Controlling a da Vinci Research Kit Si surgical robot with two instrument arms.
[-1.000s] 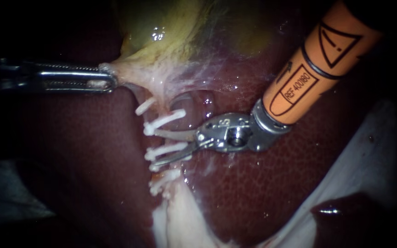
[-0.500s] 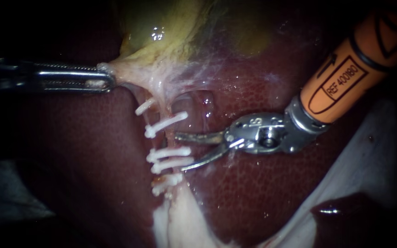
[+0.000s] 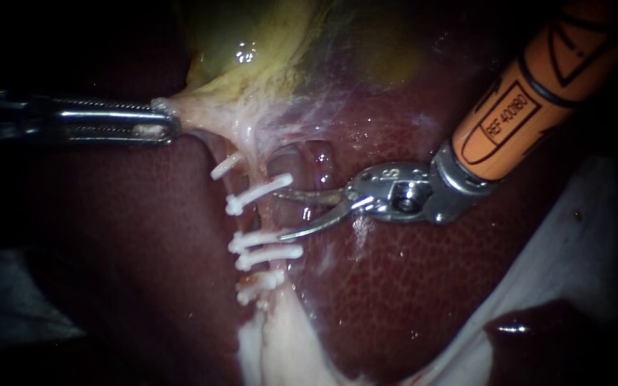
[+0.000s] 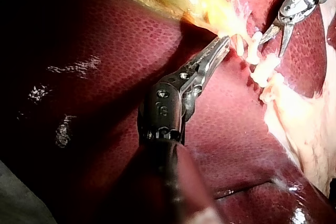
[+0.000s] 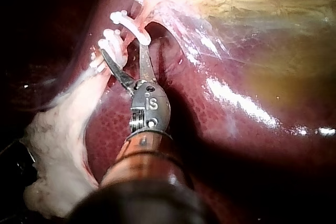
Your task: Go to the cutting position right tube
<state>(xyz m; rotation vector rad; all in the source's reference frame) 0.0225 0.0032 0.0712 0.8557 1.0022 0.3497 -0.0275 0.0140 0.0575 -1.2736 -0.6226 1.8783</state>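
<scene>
One wet liver [image 3: 409, 300] beneath right instrument [image 3: 280, 213].

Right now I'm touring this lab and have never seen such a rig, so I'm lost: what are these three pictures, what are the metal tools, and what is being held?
This is a surgical robot working on a pig's dark red liver and yellow-green gallbladder. One picture comes from an endoscope camera close to the tissue; the other two come from cameras on each instrument's arm. The dark-shafted left instrument has its slim metal jaws shut on pale tissue at the gallbladder's lower end. The orange-shafted right instrument holds nothing: its jaws stand open at a thin pinkish tube that carries small white plastic clips.
</scene>
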